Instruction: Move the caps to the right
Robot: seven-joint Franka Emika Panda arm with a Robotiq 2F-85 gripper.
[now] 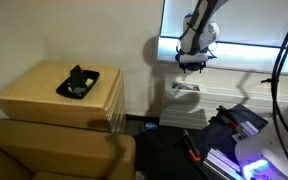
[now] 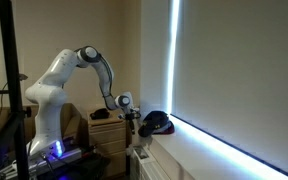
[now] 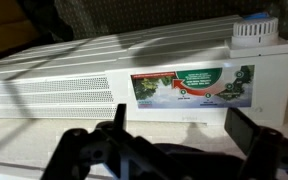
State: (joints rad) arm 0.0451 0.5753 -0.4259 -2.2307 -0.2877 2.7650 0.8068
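Observation:
A dark cap (image 2: 157,124) with a rounded crown lies on the white window ledge (image 2: 199,150). In the wrist view it is the dark shape (image 3: 174,162) at the bottom edge, low between my fingers. My gripper (image 3: 182,125) is open, with its fingers wide apart on either side of the cap. In both exterior views the gripper (image 2: 134,113) (image 1: 192,64) hangs at the ledge, right beside the cap. Two caps show, the dark one and a red one under it.
A white unit (image 3: 104,75) with a coloured sticker (image 3: 189,85) and a round white knob (image 3: 254,28) stands below the window ledge. A wooden cabinet (image 1: 44,100) carries a black tray (image 1: 77,84) with an upright black object. A brown sofa (image 1: 44,150) stands in front.

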